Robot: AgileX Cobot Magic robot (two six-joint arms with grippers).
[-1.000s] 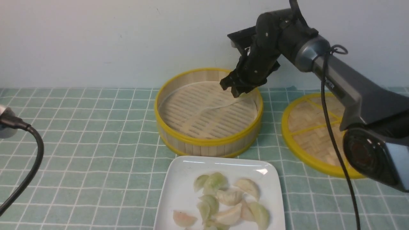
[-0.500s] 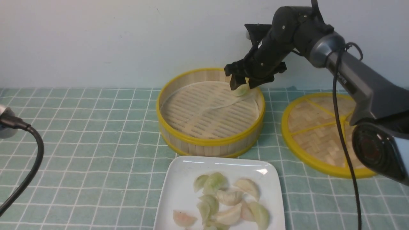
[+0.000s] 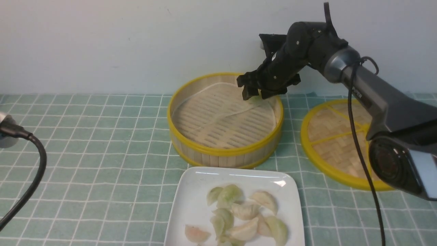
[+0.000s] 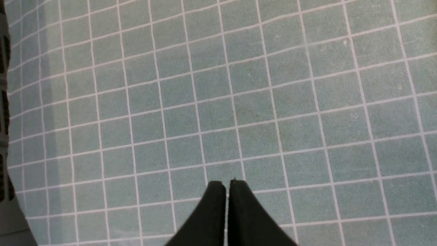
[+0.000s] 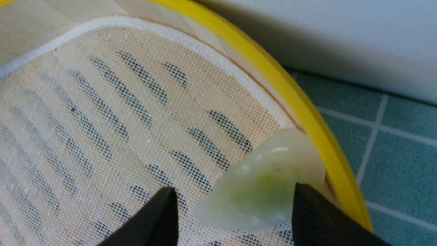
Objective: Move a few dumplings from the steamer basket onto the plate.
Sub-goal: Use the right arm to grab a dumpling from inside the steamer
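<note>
Front view: the right gripper (image 3: 254, 96) is hanging over the steamer basket (image 3: 222, 152) at about 2 o'clock on its floor, just inside the far rim. A pale green dumpling (image 3: 255, 99) is lying on the liner beneath the tips. The plate (image 3: 193, 205) is sitting on the bench (image 3: 102, 153) at the basket's 6 o'clock, carrying a heap of dumplings (image 3: 242, 215). A flat woven lid (image 3: 338, 143) is lying at the basket's 3 o'clock.

Left wrist view: the left gripper (image 4: 227, 185) is hovering over bare checked cloth, its jaws pressed together on nothing.

Right wrist view: the right gripper (image 5: 234, 189) is holding its jaws spread, one on each side of the green dumpling (image 5: 263, 184). One tip is touching the dumpling's edge and the other is standing clear. The dumpling is resting on the mesh liner (image 5: 102, 119) against the yellow rim (image 5: 283, 85).
</note>
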